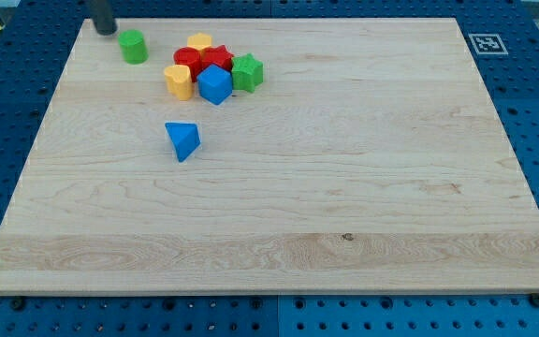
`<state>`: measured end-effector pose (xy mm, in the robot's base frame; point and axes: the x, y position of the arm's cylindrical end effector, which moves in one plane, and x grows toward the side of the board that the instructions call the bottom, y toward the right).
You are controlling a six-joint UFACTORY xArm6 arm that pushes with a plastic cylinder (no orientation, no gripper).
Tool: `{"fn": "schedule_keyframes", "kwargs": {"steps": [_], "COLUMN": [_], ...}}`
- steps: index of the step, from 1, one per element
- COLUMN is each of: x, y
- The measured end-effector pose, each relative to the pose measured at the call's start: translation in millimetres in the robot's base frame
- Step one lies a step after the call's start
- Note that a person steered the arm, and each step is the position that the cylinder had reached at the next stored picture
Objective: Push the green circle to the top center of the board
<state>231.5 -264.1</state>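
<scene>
The blue triangle lies well below and to the right of the tip. Farther up is the cluster: blue block, yellow block, red blocks, green star, another yellow. The green circle sits just right of the tip, seemingly not touching. The rod has no fingers and holds nothing. It looks like the approach step; next, a push rightward along the top edge, passing above the cluster.

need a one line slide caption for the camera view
My tip sits just left of the green circle near the board's top-left corner, beside a cluster of blocks.
</scene>
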Motion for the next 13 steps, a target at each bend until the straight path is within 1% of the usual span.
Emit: {"fn": "schedule_keyframes", "kwargs": {"steps": [1,2,3,4,7,8,10,11,12,13], "x": [41.3,58.7,57.4,49.4,11.3,7.3,-26.5,-39.0,-39.1,-39.0], "y": [-0.8,18.7,45.4,67.4,60.9,81.1,81.5,90.9,114.4,154.0]}}
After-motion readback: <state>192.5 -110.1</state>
